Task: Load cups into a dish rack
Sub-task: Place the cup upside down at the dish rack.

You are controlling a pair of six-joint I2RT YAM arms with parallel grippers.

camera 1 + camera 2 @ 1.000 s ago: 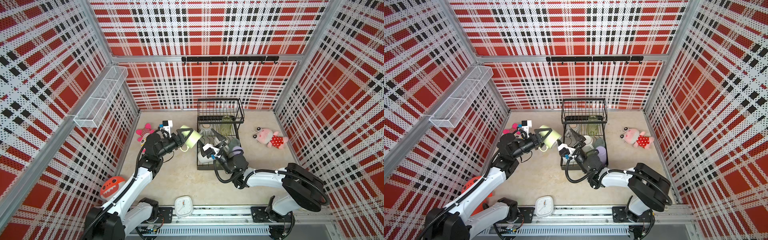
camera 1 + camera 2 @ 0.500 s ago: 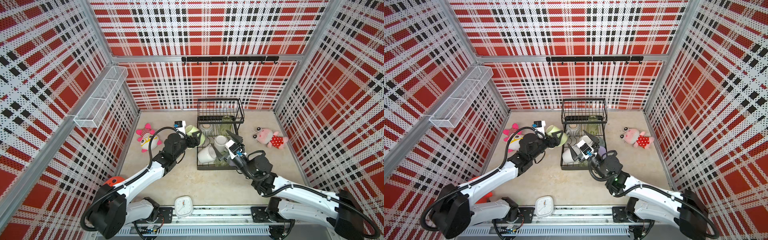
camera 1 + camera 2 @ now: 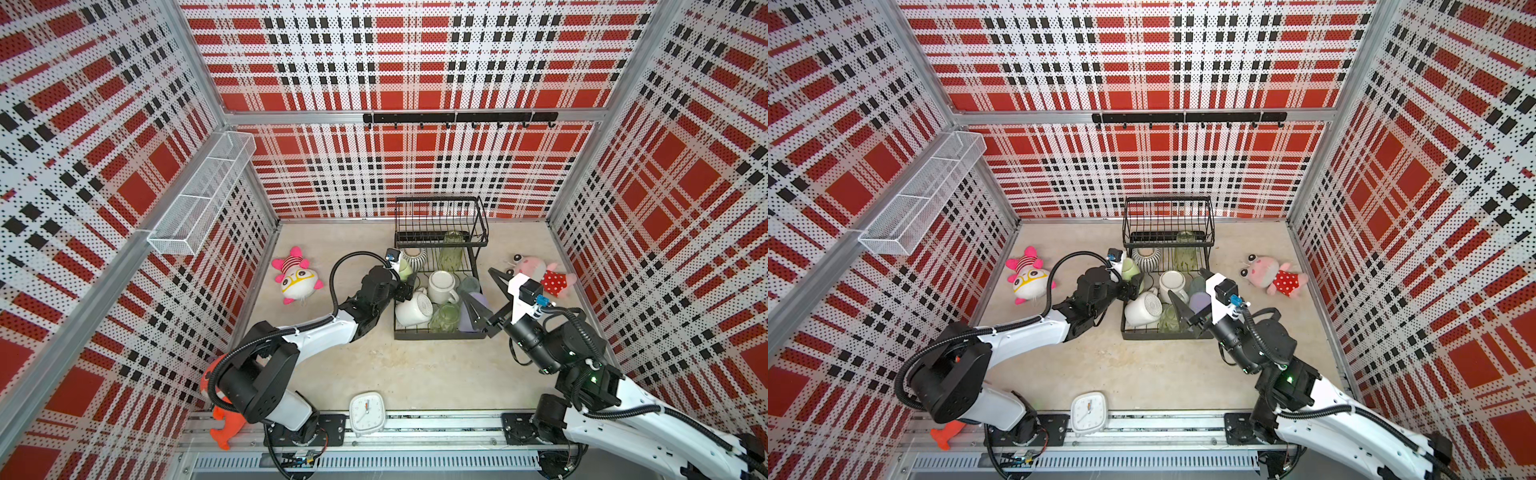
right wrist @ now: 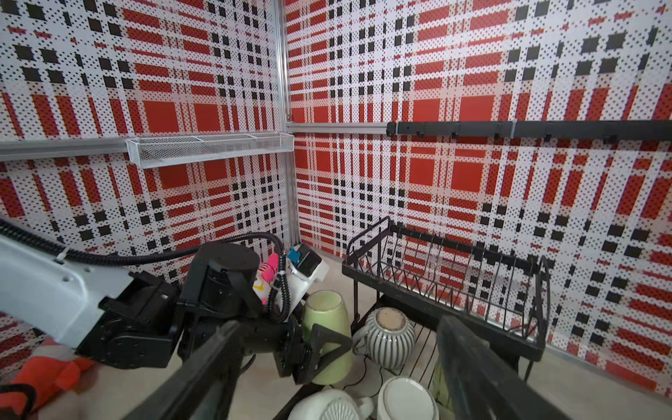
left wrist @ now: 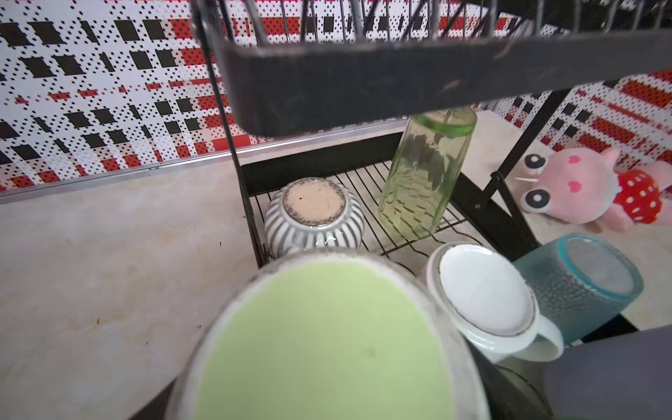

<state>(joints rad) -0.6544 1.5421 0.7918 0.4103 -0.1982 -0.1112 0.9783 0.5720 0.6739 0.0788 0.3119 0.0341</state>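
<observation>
The black wire dish rack stands at the back of the table. My left gripper is shut on an upside-down pale-green cup at the left edge of the rack's lower tier; the cup's base hides the jaws in the left wrist view. On that tier are a ribbed white mug, a tall green glass, two white mugs, a teal tumbler and a lavender tumbler. My right gripper hangs open and empty above the rack's front right.
A pink-striped plush lies left of the rack and a pink plush in a red dress lies right of it. A white clock and an orange plush lie at the front. A white mesh basket hangs on the left wall.
The left arm has carried the pale-green cup rightward and down to the rack's left edge. The right arm has drawn back out of the rack toward the front right.
</observation>
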